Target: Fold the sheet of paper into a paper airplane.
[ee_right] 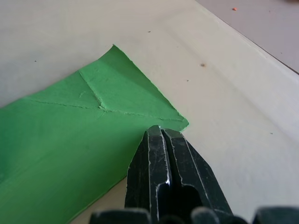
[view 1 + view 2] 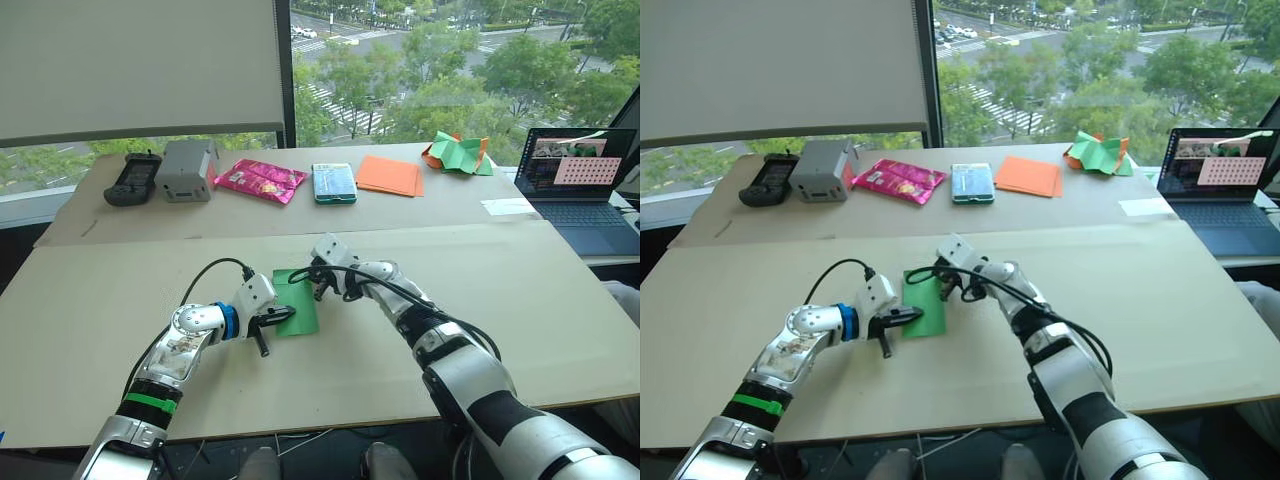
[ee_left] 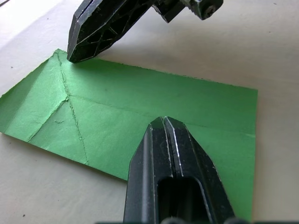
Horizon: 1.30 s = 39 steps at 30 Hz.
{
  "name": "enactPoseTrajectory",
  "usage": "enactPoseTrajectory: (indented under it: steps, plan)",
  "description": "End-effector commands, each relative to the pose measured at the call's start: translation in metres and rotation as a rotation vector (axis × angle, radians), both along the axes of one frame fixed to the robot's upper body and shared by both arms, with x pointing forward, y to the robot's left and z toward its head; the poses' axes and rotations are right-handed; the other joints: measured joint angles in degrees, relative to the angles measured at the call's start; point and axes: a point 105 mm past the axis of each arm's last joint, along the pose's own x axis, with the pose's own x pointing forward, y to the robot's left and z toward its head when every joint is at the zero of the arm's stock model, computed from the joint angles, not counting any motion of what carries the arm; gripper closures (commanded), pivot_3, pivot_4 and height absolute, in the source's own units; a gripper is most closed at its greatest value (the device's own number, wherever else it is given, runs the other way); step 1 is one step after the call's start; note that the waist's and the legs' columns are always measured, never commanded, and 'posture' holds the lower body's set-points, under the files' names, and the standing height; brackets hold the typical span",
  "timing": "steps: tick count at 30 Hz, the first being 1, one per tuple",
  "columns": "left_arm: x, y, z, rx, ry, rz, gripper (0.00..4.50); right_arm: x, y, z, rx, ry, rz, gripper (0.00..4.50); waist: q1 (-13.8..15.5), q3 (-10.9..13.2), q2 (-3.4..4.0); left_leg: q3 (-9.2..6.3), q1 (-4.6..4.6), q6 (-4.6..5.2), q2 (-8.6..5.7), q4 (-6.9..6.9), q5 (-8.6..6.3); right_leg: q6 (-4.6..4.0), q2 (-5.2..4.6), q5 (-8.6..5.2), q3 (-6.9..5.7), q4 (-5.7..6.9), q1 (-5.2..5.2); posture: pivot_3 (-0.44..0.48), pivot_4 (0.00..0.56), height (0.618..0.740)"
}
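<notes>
The sheet of paper [image 2: 298, 303] is a bright green rectangle with crease lines, lying flat on the near table between my two grippers. My left gripper [image 3: 163, 122] is shut, and its tips rest on top of the sheet near the middle of its width. My right gripper [image 1: 161, 131] is also shut, with its tip pressing down at the sheet's far corner by the creased end. The left wrist view shows the right gripper's fingers [image 3: 96, 30] touching that corner. Neither gripper holds the paper between its fingers. No paper airplane is in view.
On the far table lie flat orange sheets [image 2: 390, 175], a crumpled green-and-orange paper heap [image 2: 458, 152], a pink packet [image 2: 260, 180], a teal pack [image 2: 334, 183], a grey box [image 2: 187, 170] and a black device [image 2: 133, 180]. An open laptop [image 2: 580, 190] stands at the right.
</notes>
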Motion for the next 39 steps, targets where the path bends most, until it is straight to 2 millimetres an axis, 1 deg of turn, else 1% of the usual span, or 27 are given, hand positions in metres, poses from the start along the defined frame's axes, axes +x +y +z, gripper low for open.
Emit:
enactPoseTrajectory:
  steps: [1,7,9,11,19,22,28,32,35,39]
  plan:
    - [-0.007,0.006,-0.019,0.051,0.068,0.017,4.50,0.004,0.006,0.013,0.025,-0.042,0.015,4.47,-0.1,0.0,0.01,0.00,0.00,0.00,0.00,0.00,0.00,0.00,0.00,0.00,0.00,0.00,0.00,0.000,0.150,0.706]
    - [-0.006,0.008,-0.018,0.053,0.064,0.023,4.50,-0.009,0.007,0.003,0.002,-0.007,0.098,4.47,-0.3,0.0,0.03,-0.01,0.01,0.00,0.00,0.00,0.00,0.00,0.00,0.00,0.00,0.01,0.03,0.000,0.150,0.706]
    - [-0.006,0.008,-0.018,0.054,0.063,0.025,4.50,-0.013,0.005,-0.001,-0.010,0.013,0.112,4.47,-0.3,0.0,0.04,-0.01,0.02,0.00,0.00,0.00,0.00,0.00,0.00,0.00,0.01,0.01,0.04,0.000,0.150,0.706]
    - [-0.006,0.008,-0.018,0.054,0.063,0.026,4.50,-0.020,0.000,-0.009,-0.028,0.034,0.125,4.47,-0.3,0.0,0.06,-0.01,0.03,0.00,0.00,0.00,0.00,0.00,0.00,0.00,0.00,0.01,0.05,0.000,0.150,0.706]
    - [-0.005,0.007,-0.018,0.056,0.062,0.022,4.50,-0.057,-0.010,-0.031,-0.049,0.108,0.175,4.47,-0.3,-0.2,0.28,-0.01,0.23,-0.03,0.00,0.01,-0.02,-0.03,0.00,-0.04,0.00,0.00,0.23,0.000,0.150,0.706]
    - [-0.005,0.007,-0.018,0.058,0.062,0.020,4.50,-0.070,-0.014,-0.036,-0.052,0.130,0.186,4.47,-0.3,-0.3,0.31,-0.01,0.25,-0.06,0.00,0.02,-0.04,-0.03,-0.01,-0.05,0.01,-0.02,0.26,0.000,0.150,0.706]
    - [-0.004,0.007,-0.018,0.063,0.062,0.015,4.50,-0.102,-0.021,-0.045,-0.097,0.177,0.243,4.47,-0.2,-0.4,0.34,-0.01,0.28,-0.13,0.00,0.02,-0.08,-0.03,-0.01,-0.08,0.00,-0.08,0.26,0.000,0.150,0.706]
    - [-0.003,0.007,-0.018,0.064,0.063,0.012,4.50,-0.120,-0.024,-0.054,-0.136,0.205,0.277,4.47,-0.2,-0.4,0.31,-0.01,0.41,-0.48,0.00,0.03,-0.30,-0.02,-0.02,-0.10,-0.01,-0.15,0.19,0.000,0.150,0.706]
    - [-0.002,0.006,-0.018,0.063,0.064,0.008,4.50,-0.127,-0.024,-0.056,-0.143,0.216,0.283,4.47,-0.2,-0.4,0.28,-0.01,0.43,-0.50,0.00,0.03,-0.31,0.00,-0.04,-0.12,-0.02,-0.17,0.20,0.000,0.150,0.706]
    - [-0.001,0.006,-0.018,0.063,0.063,0.003,4.50,-0.127,-0.023,-0.055,-0.146,0.217,0.279,4.47,0.0,-0.4,0.27,-0.01,0.44,-0.51,0.00,0.03,-0.31,0.00,-0.04,-0.14,-0.02,-0.18,0.20,0.000,0.150,0.706]
